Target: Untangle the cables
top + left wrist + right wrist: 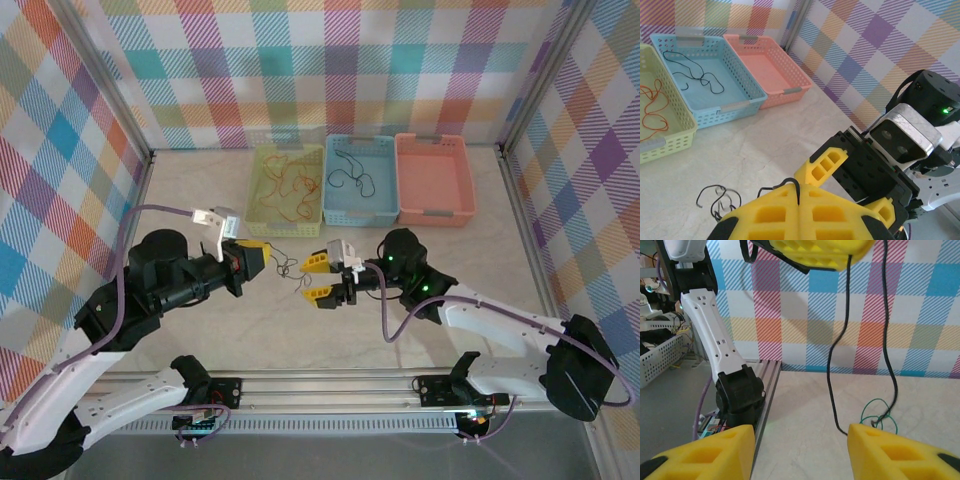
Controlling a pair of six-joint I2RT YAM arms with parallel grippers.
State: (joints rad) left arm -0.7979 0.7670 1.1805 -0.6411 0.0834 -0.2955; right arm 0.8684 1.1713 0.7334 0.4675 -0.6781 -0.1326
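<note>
- The table [500,260] is pale and stone-patterned, walled on three sides by plaid cloth [330,70]. A metal rail [330,385] with the arm bases runs along the edge farthest from the blue basket [360,141].
- The blue basket stands in a row of three against the back wall. A yellow basket [257,175] touches its left side and a pink basket [435,185] touches its right.
- The cables are thin, squiggly strands. Red and orange cables [285,190] lie loose in the yellow basket, and one black cable [352,178] loops over the blue basket's floor.
- A small tangle [290,270] of black and green hangs above the bare table, nearer the arms than the blue basket and a little to its left, between the two claws.
- The left claw [262,258] is closed on a black strand of the tangle. In the left wrist view the strand comes out of the seam between its pressed yellow fingers [775,215].
- The right claw [318,278] faces it with its jaws apart and a black strand at its fingertips.
- The right wrist view, from low down, has two black lengths hanging from the left claw. One runs out of sight behind a finger of the right claw, and the other runs into a green cable [880,415] hanging in loops.
- The left wrist view catches black loops [717,197] hanging above the table.
- Past the rail, the right wrist view takes in a grey floor [670,410] and a white crate [660,360].
</note>
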